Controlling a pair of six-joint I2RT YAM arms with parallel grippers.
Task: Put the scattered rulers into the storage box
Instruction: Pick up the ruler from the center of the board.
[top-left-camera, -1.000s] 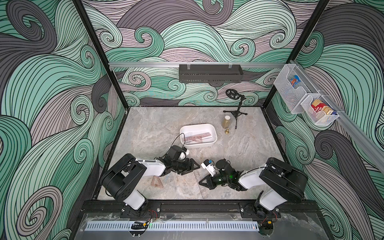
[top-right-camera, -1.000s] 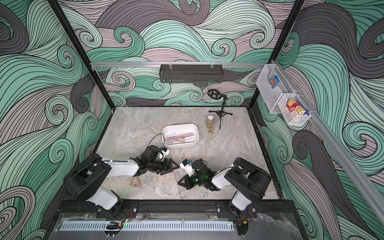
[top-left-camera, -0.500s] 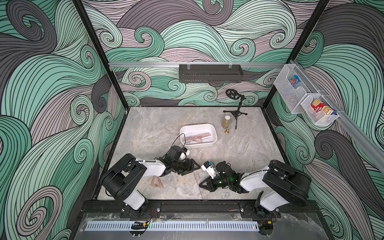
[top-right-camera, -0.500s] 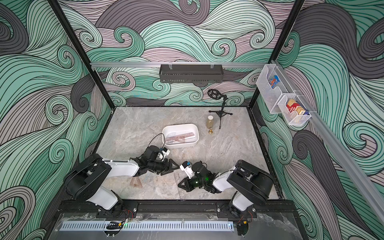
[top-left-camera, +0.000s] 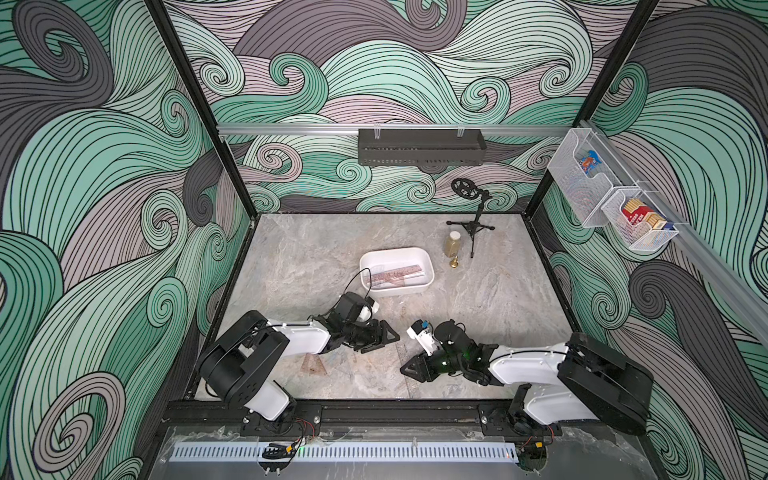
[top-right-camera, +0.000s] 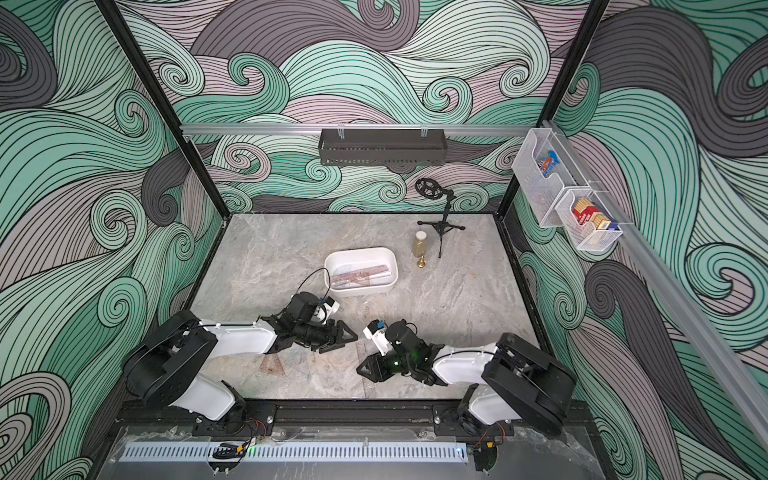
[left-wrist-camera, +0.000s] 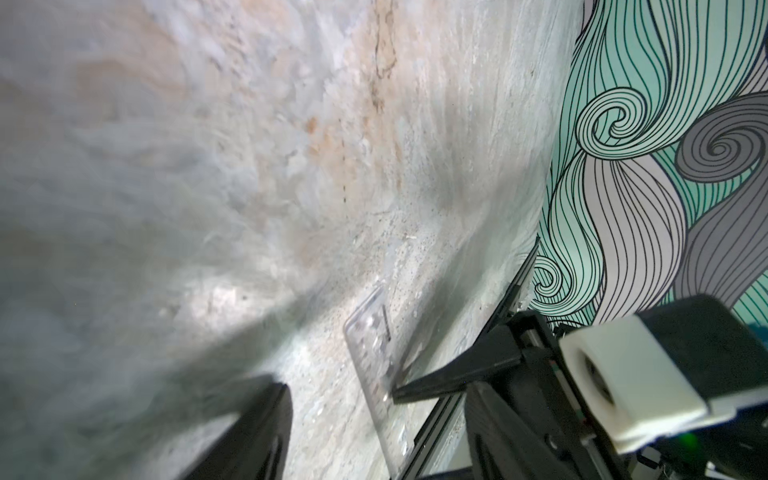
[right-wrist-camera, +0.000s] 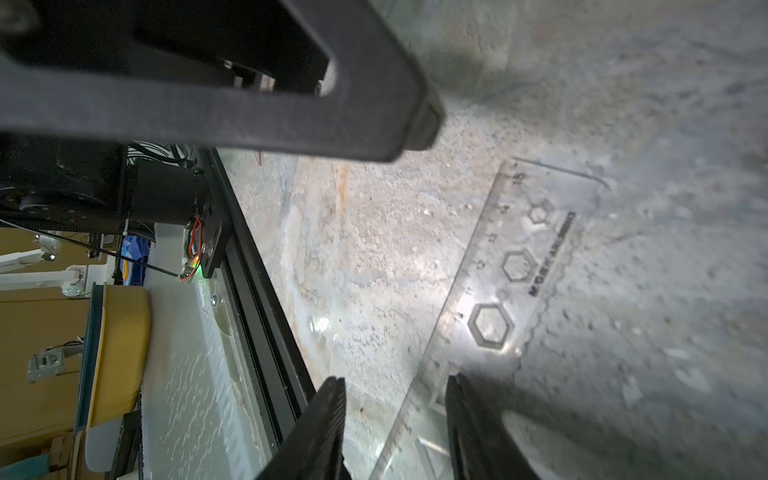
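In both top views the tabletop (top-left-camera: 498, 299) is grey veined marble, walled by panels (top-left-camera: 104, 208) printed with teal, grey and mauve swirls. The white, round-cornered storage box (top-left-camera: 401, 290) sits mid-tabletop with a reddish ruler (top-left-camera: 397, 274) lying inside. A reddish-brown set square (top-left-camera: 312, 365) lies flat beside my left arm. My left hand (top-left-camera: 382, 343) and right hand (top-left-camera: 411, 368) are low, near each other, in front of the box. In the left wrist view my left fingers (left-wrist-camera: 266, 424) are spread over bare stone, with a clear ruler (left-wrist-camera: 370, 345) beyond them. In the right wrist view my right fingers (right-wrist-camera: 324, 428) stand apart, pinching nothing. The clear ruler (right-wrist-camera: 511, 266) lies flat between them, showing hexagon stencil holes and the numerals 15, 14 and 13. Its printed line is in dark capital letters.
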